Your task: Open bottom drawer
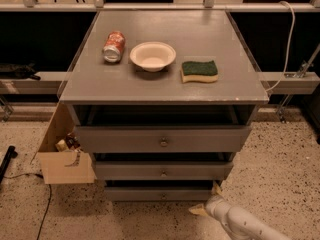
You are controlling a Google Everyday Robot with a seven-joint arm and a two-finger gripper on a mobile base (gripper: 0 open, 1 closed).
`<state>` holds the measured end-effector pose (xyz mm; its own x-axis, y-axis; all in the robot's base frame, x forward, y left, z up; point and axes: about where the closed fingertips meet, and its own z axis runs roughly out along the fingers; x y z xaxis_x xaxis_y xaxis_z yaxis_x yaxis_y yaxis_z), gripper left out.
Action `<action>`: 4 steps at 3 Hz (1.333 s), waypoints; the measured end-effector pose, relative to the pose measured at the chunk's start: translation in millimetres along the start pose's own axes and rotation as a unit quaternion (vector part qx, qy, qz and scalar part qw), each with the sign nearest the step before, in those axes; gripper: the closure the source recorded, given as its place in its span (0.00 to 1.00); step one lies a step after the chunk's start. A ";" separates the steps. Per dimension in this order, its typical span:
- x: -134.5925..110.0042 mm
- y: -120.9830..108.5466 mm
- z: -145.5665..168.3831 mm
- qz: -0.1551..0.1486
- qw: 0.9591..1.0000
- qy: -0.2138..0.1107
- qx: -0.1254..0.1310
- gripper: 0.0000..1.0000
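Observation:
The bottom drawer (pixel 160 193) is the lowest and narrowest grey front of three in the grey cabinet, with a tiny round knob (pixel 162 196) at its centre. It sits only slightly out from the cabinet. My gripper (pixel 206 199) comes in from the lower right on a white arm (pixel 235 221). It hovers just off the drawer's right end, near the floor and to the right of the knob. Its two pale fingertips stand apart, with nothing between them.
The middle drawer (pixel 162 171) and top drawer (pixel 162 140) sit above. On the cabinet top (pixel 210 39) lie a soda can (pixel 113 46), a white bowl (pixel 152 55) and a green sponge (pixel 199 70). An open cardboard box (pixel 62 156) stands at the left on the speckled floor.

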<state>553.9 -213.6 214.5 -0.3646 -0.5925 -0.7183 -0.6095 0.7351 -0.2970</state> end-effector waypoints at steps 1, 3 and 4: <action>4.5 17.0 26.5 -0.006 1.000 0.013 -0.016 0.00; 4.3 42.4 59.3 -0.027 0.998 0.027 -0.041 0.00; 3.9 36.3 61.7 -0.018 0.999 0.023 -0.039 0.00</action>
<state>573.7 -168.8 162.2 -0.3724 -0.6346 -0.6772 -0.6748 0.6861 -0.2719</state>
